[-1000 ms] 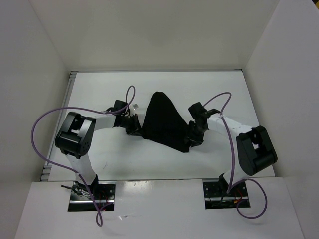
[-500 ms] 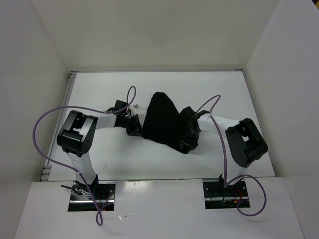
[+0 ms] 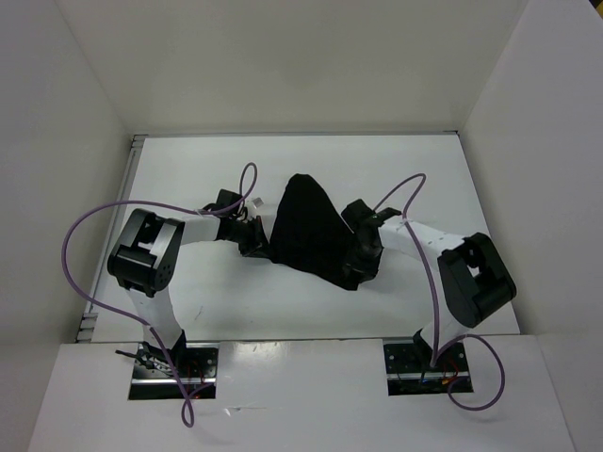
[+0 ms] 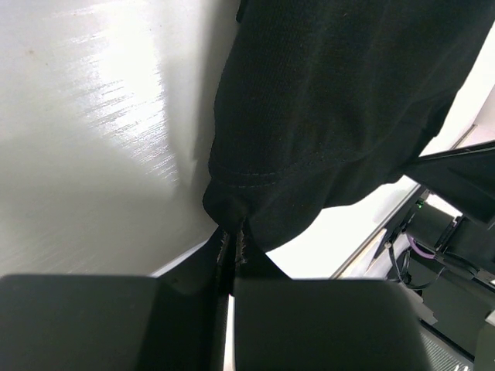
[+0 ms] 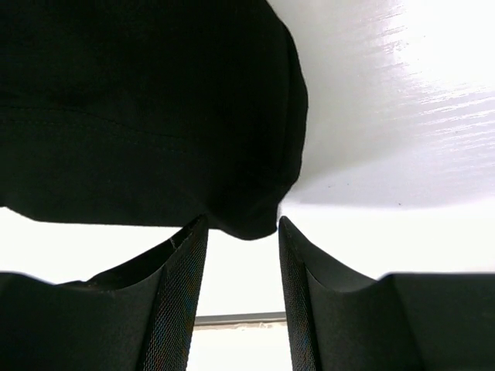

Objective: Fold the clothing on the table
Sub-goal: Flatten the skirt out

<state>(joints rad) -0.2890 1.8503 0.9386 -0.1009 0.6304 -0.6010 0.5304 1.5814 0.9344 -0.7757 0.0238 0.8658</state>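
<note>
White table (image 3: 424, 169) below, pale walls on every side. Between the two tools, spread but rumpled: black clothing (image 3: 306, 231). Pinched tight by the left gripper (image 4: 232, 239) at a stitched hem corner. As for the right gripper (image 5: 240, 224): swung in against the cloth half a second back, now eased off a touch, jaws parted, straddling the nearest corner without clamping it. Probably re-gripping before a fold. Tapers to a tip pointing away from both tools; long axis from that tip back to the right fingers.
</note>
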